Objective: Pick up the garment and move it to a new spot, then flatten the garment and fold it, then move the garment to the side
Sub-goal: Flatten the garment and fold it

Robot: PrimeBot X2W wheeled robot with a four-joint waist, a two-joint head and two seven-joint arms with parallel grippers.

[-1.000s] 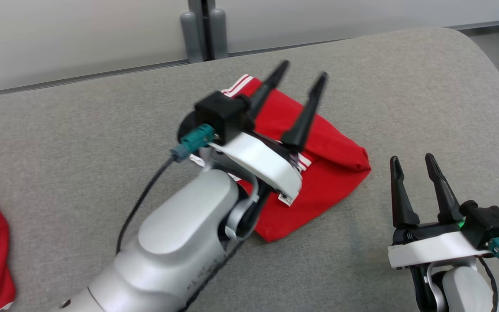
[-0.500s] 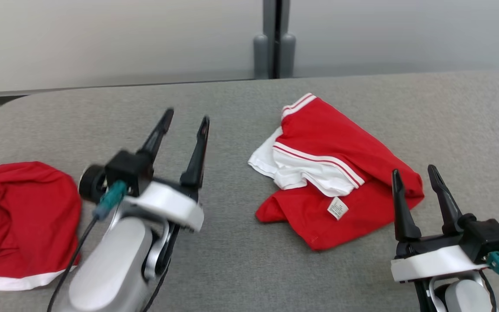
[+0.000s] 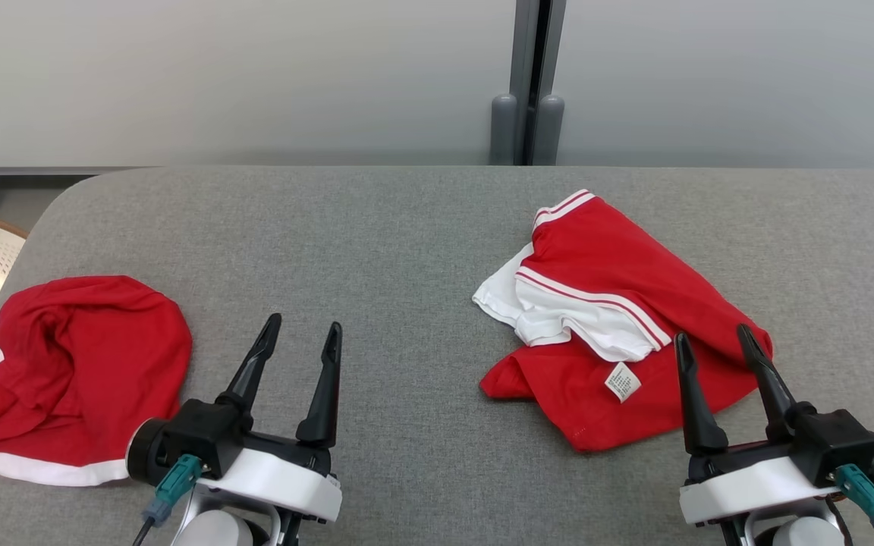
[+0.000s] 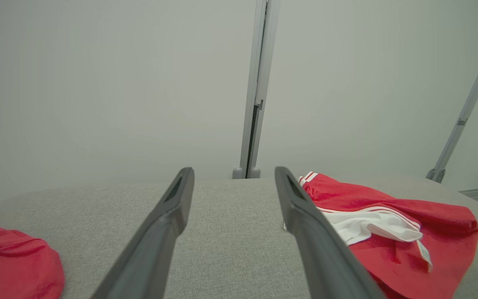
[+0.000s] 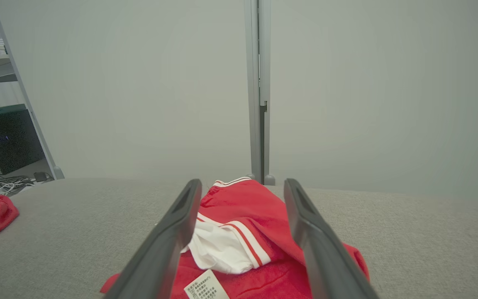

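Two red garments (image 3: 634,296) (image 3: 80,371); two hands (image 3: 306,321) (image 3: 712,331), both spread, empty.

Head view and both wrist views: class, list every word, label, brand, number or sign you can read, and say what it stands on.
The white tag sewn on the red and white garment: several lines of dark print, too small and blurred to read.
No other words, brands, numbers or signs can be made out.
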